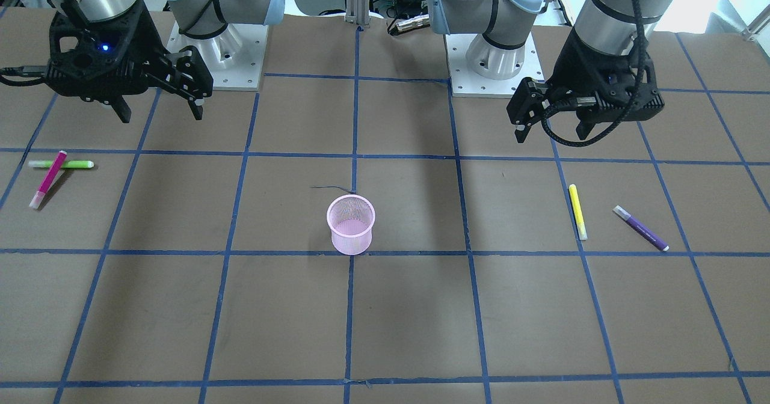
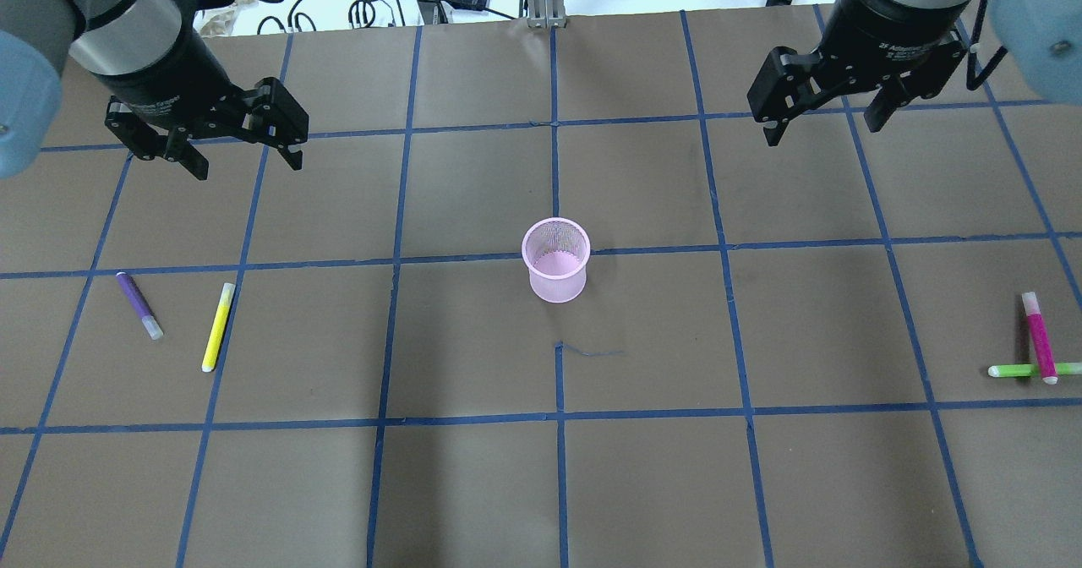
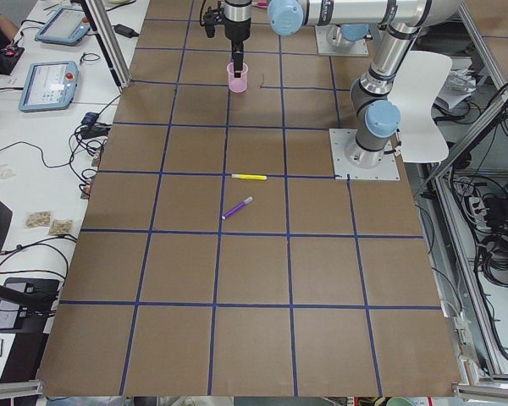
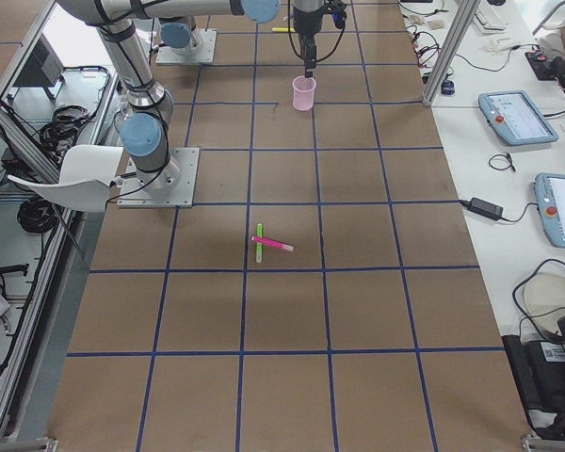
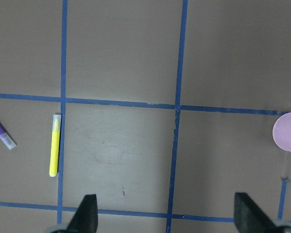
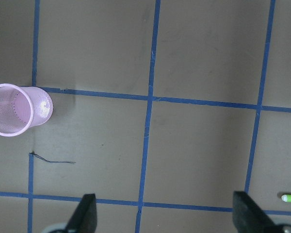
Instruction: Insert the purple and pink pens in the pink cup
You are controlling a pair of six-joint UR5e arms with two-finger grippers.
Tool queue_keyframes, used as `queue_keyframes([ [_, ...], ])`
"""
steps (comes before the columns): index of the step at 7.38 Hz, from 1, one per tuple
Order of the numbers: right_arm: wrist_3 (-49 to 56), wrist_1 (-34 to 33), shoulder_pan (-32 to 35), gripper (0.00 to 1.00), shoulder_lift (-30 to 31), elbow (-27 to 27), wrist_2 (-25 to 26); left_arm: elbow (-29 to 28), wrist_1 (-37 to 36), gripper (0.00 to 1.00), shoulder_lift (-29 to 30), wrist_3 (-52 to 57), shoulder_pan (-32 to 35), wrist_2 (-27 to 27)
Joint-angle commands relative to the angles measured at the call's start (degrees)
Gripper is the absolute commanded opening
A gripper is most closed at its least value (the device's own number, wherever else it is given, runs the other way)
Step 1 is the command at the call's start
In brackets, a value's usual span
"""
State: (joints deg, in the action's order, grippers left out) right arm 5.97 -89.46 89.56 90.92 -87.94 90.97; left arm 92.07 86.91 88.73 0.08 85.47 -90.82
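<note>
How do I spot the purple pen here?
From the pink mesh cup at the centre of the table, look to the robot's left side, where two pens lie apart. The purple pen is the outer one, dark with a pale cap; its neighbour is the yellow pen.

The pink mesh cup (image 2: 555,259) stands upright, mouth up, at mid-table (image 2: 473,483). The purple pen (image 2: 139,304) lies flat and slanted on the left side, its pale cap towards the robot. The pink pen (image 2: 1039,336), magenta with a pale cap pointing away, lies far right, crossed over a green pen (image 2: 1014,371).
</note>
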Motion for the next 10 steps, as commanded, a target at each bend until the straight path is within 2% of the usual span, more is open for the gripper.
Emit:
queue_keyframes([
  [1,0.01,-0.01,-0.09,1.00,0.13,-0.30,0.09,-0.31,0.01,1.00,-0.13,0.09,-0.22,-0.14],
  [4,1.49,-0.63,-1.13,1.00,-0.13,-0.47,0.79,0.12,-0.25,1.00,-0.13,0.09,-0.05,0.65],
  [5,1.50,-0.02,-4.53,1.00,-0.22,-0.82,1.14,0.04,-0.25,1.00,-0.13,0.18,-0.13,-0.13],
  [7,7.17,4.37,-15.42,1.00,1.18,-0.39,1.05,0.22,-0.16,1.00,-0.31,0.09,0.04,0.55],
  [9,9.15,3.85,-27.35,1.00,0.84,-1.09,0.97,-0.14,-0.43,1.00,-0.13,0.09,-0.65,-0.40],
  [10,10.11,2.46,-32.64,1.00,-2.12,-1.96,1.05,-0.05,-0.43,1.00,0.22,0.01,-2.57,-0.32],
])
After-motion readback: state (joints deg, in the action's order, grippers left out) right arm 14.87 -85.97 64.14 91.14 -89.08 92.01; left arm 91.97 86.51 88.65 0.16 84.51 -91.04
